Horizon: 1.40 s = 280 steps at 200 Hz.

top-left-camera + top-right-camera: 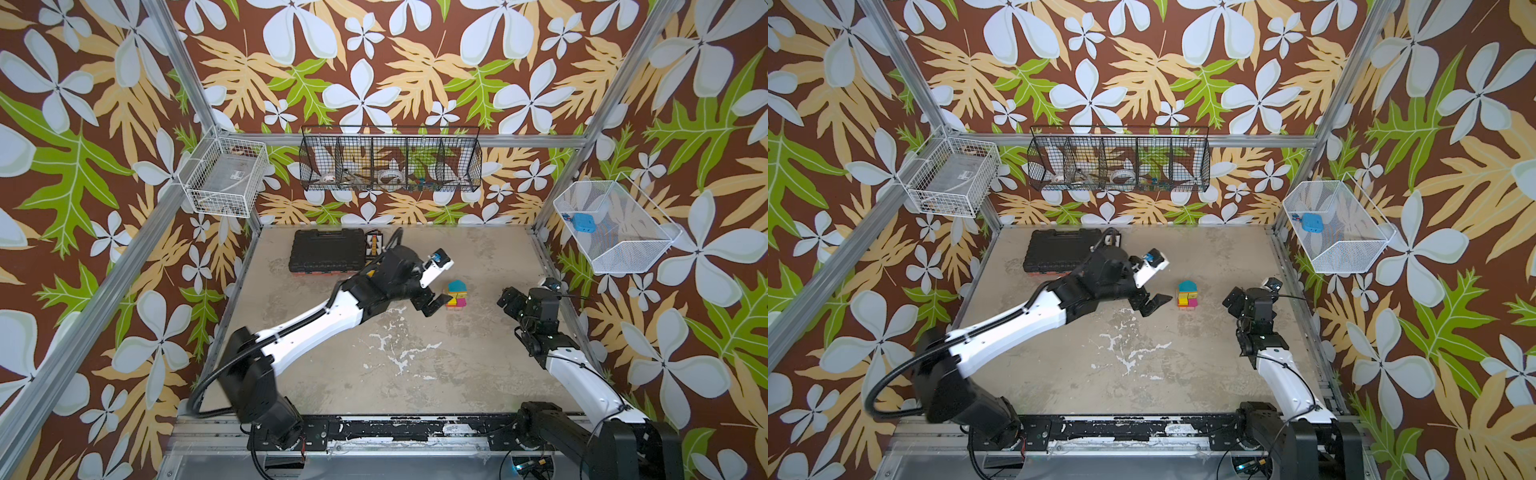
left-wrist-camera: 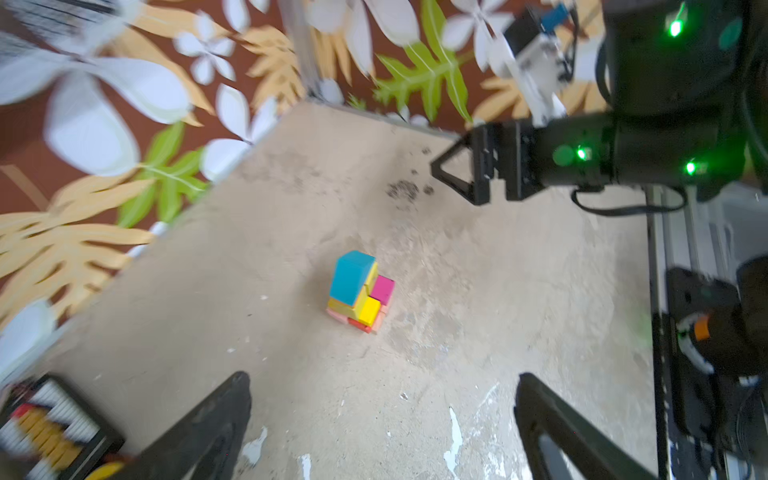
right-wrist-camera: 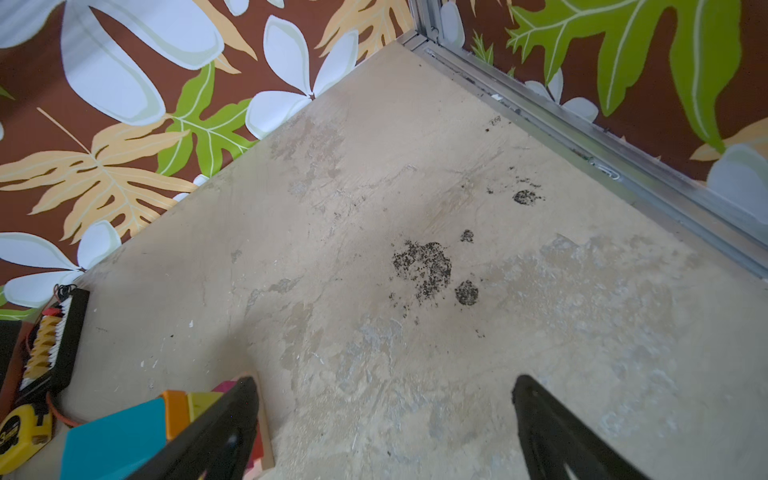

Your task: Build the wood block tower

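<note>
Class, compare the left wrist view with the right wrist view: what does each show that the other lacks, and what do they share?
Left wrist only: the whole tower, teal block on top; the open left claw; the right arm from outside.
Right wrist only: the yellow tape measure, shown plainly.
Both: the open right claw, the tower (just an edge in the right wrist view), the bit case, dark stains on the table.

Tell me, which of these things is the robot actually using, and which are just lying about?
In use: block tower, teal block on top.
Lying about: black case, tape measure, bit rack, wire baskets.
</note>
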Each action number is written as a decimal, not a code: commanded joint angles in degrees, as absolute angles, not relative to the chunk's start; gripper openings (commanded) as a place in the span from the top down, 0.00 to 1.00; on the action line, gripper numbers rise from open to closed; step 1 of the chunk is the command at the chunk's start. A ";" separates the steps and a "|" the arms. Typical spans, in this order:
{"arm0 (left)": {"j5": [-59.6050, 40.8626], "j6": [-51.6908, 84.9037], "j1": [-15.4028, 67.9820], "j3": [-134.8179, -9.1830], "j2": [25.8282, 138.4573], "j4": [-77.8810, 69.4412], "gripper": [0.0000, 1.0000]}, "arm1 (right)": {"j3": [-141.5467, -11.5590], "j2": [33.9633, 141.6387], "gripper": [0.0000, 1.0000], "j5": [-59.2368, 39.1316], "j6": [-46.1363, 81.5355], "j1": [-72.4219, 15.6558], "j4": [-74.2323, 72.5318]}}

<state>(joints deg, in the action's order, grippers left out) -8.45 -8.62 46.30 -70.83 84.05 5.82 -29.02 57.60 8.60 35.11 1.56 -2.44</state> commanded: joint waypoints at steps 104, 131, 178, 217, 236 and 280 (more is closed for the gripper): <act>48.90 14.47 25.38 -6.22 36.52 -33.26 0.00 | -29.87 57.95 0.05 18.59 21.52 1.75 -9.89; 50.78 10.46 24.09 -6.27 42.99 -40.10 0.00 | -19.16 54.23 0.03 16.36 18.80 1.72 -25.15; 48.23 0.68 18.47 -0.55 63.06 -69.14 0.02 | -5.45 66.86 0.00 25.43 8.40 -5.13 -60.31; 33.59 -3.71 15.19 -4.67 81.16 -84.24 0.01 | -15.72 85.14 0.00 21.56 1.64 -6.47 -63.53; 28.03 1.53 11.44 -7.91 78.23 -71.54 0.01 | -14.65 82.66 0.00 16.16 4.85 -3.09 -62.44; 22.22 1.36 9.16 -6.21 82.85 -78.58 0.00 | -11.14 83.47 0.00 13.20 3.81 -3.41 -67.63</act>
